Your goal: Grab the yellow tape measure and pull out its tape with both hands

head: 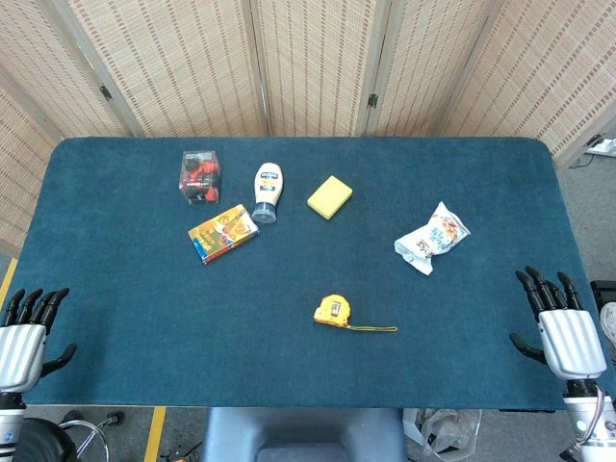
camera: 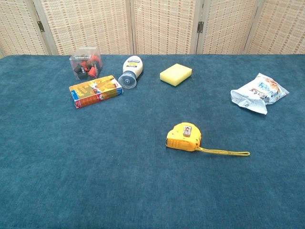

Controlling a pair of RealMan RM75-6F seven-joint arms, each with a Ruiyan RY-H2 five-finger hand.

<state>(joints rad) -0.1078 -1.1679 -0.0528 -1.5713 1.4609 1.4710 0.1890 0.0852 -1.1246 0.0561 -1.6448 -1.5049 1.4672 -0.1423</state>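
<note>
Tape measure lies on the bench, below the sponge, a thin yellow strap trailing right of it. Left hand far left of it, right hand far right, both empty, fingers spread apart.
</note>
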